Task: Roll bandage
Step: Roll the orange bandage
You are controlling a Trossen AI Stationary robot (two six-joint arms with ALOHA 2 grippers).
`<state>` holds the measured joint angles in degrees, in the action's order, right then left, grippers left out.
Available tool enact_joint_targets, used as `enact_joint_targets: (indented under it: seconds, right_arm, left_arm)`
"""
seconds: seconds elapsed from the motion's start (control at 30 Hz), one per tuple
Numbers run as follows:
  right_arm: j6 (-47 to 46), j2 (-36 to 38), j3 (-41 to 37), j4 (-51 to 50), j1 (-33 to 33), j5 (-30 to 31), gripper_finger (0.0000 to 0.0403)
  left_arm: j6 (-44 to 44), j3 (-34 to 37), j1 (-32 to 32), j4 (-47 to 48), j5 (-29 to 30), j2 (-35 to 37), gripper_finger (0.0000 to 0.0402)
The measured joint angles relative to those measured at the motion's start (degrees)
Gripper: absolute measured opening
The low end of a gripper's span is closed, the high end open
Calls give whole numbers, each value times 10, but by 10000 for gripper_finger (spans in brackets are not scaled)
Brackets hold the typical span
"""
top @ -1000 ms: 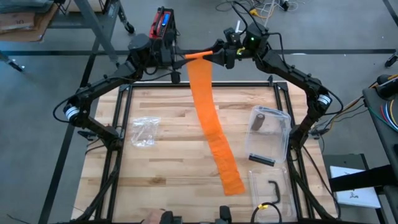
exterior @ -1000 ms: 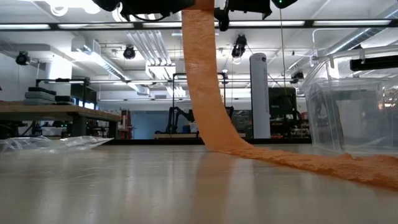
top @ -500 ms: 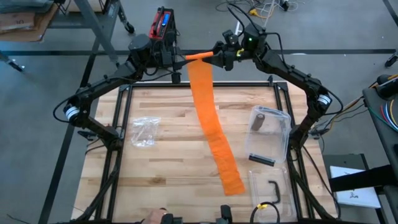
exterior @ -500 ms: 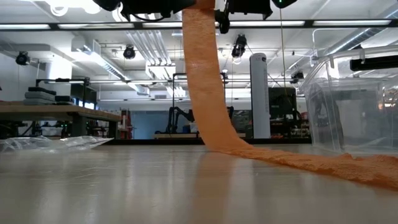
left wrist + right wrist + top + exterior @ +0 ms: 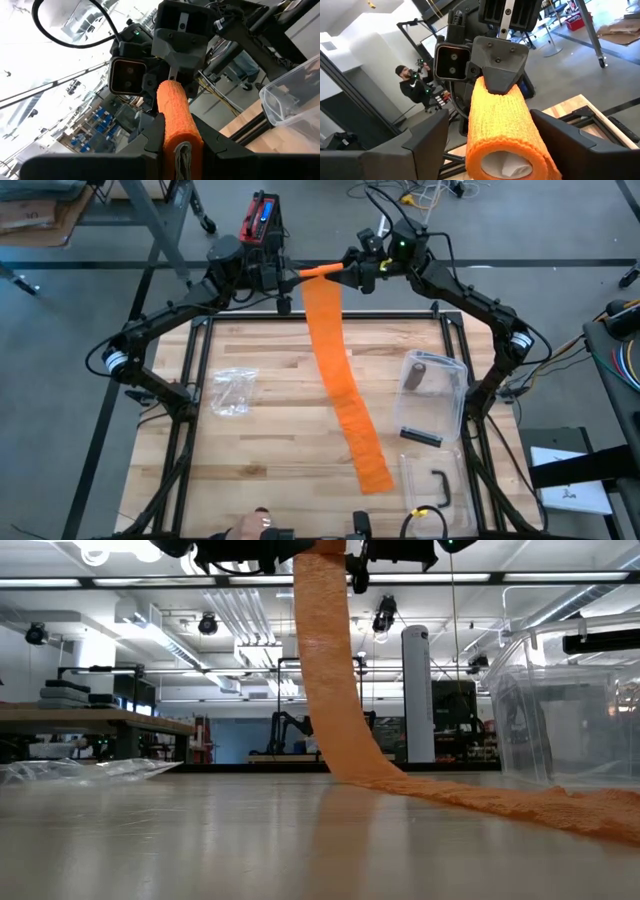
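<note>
A: Bandage [image 5: 340, 375]: where?

B: Its roll hangs above the table's [image 5: 270, 430] far edge, axis running arm to arm. Left gripper [image 5: 285, 275] clamps one end; right gripper [image 5: 352, 270] straddles the other, fingers wide. The tail trails across the table.

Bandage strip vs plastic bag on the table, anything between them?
Nothing: high view shows bare wood between the orange bandage and plastic bag.

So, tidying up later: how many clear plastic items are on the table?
3: a crumpled plastic bag on the left side, a clear container and a clear lid or tray on the right. Others may be hidden.
</note>
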<state>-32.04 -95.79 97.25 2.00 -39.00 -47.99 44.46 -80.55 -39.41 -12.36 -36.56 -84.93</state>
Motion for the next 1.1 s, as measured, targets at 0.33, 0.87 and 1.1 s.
enact_joint_targets:
  seconds: [0.33, 0.87, 1.1]
  right_arm:
    - [4, 0, 0, 3, 0, 3, 218]
    - [29, 0, 0, 2, 1, 17, 108]
    - [63, 0, 0, 3, 1, 15, 97]
  left_arm:
    - [1, 0, 0, 0, -1, 0, 50]
    - [-136, -3, 2, 4, 0, 0, 142]
    - [-339, -19, 2, 7, -20, 8, 247]
